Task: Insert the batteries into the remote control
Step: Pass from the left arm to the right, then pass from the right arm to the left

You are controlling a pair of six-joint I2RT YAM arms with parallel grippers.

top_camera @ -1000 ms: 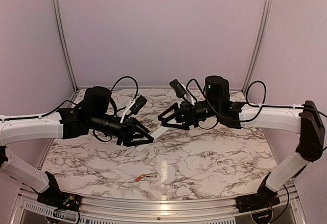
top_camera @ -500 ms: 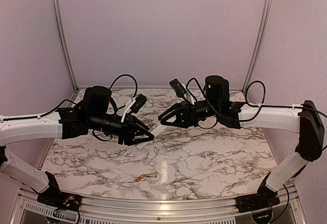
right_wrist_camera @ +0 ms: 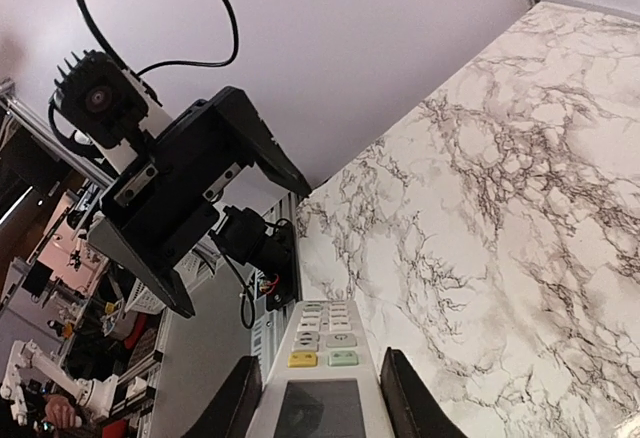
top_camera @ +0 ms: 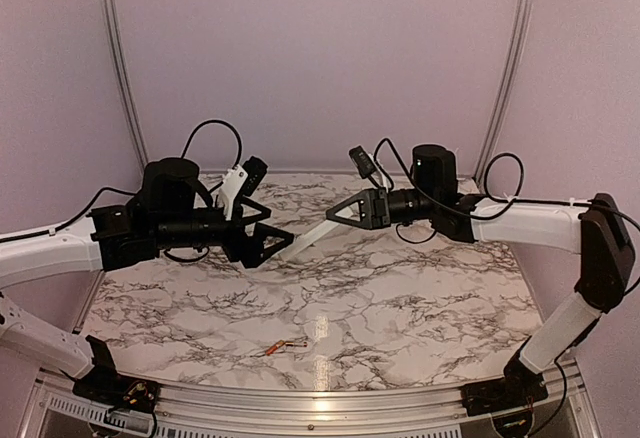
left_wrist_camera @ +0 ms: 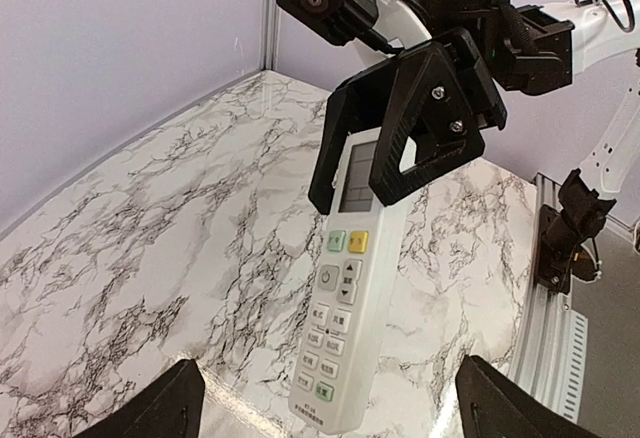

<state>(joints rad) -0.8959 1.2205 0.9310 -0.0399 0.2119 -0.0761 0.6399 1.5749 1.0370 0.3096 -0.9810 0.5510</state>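
Left claw at 9 o'clock stands wide apart around the button end of the white remote control, which the right claw at 3 o'clock clamps by its display end above the marble worktop, probably to flip it; batteries lie at 6 o'clock.

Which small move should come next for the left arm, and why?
Probably close the left tool on the remote control's button end. Its jaws stand open, the right tool alone grips the remote control's display end, and the batteries lie untouched on the table.
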